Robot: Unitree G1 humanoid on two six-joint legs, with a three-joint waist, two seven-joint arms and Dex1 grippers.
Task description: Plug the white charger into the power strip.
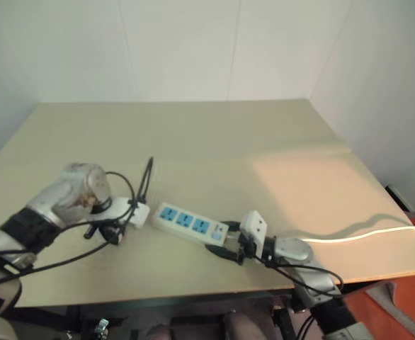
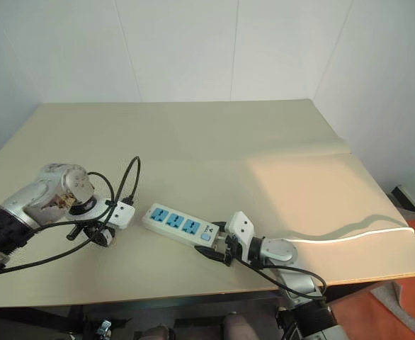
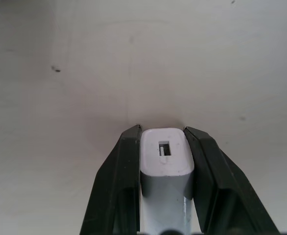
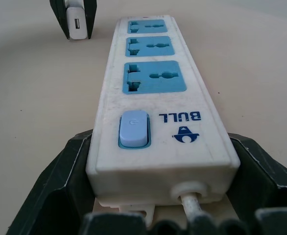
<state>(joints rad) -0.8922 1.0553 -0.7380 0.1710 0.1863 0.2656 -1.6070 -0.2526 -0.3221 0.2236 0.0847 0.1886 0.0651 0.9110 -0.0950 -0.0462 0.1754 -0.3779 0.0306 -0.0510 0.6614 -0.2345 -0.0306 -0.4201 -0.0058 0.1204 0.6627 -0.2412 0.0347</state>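
l gripper [image 3: 165, 161]: jaws clamped on charger [image 3: 166, 159], usb end facing strip, just beside strip's far end. r gripper [image 4: 158, 196]: jaws wide, bracketing switch end of strip [image 4: 153, 93], flat on table, near front edge; cord [image 1: 363, 230] trails right.

The left hand [image 3: 165, 171] points straight down at the left of the scene, its two black fingers [image 3: 119, 181] pressed flat against the sides of the small plain white charger block [image 3: 166, 161]. The right hand [image 4: 158, 196] lies nearly level at the near right, fingers spread wide around the switch end of the long white power strip [image 4: 153, 98].
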